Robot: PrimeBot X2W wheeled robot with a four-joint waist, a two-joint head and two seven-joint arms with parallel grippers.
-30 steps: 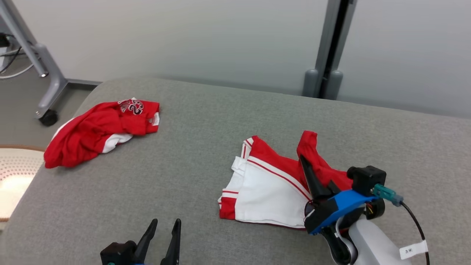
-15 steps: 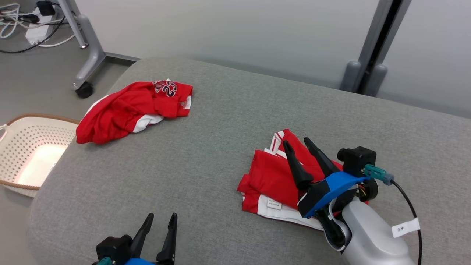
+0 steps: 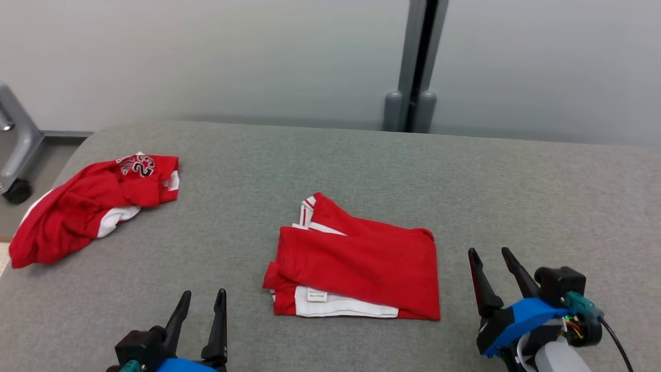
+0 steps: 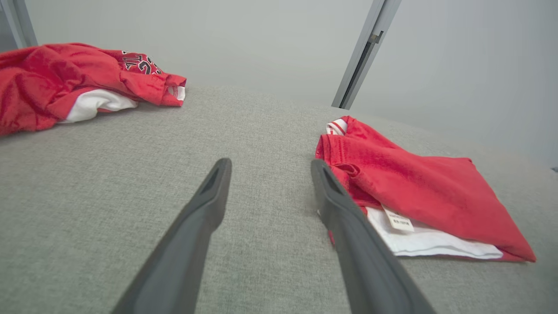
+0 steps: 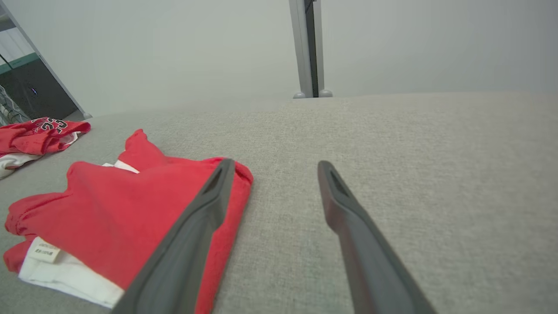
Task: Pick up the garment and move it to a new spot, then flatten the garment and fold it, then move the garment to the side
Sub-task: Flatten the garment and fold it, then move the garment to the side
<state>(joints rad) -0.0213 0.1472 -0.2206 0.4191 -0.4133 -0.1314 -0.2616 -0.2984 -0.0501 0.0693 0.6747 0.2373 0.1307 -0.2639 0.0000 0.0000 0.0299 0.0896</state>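
The garment, red with white trim and a small label, lies folded into a rough rectangle in the middle of the grey padded surface; it is on the right in the left wrist view and on the left in the right wrist view. My right gripper stands open just right of the garment's right edge, nothing between its fingers. My left gripper is open near the front edge, left of the garment and apart from it.
A second red and white garment lies crumpled at the surface's far left edge. A grey wheeled stand leg is on the floor beyond that corner. A grey post rises against the back wall.
My right gripper has opened, let go of the garment and drawn back to its right. The garment now lies folded over, red side up. The head camera has also shifted.
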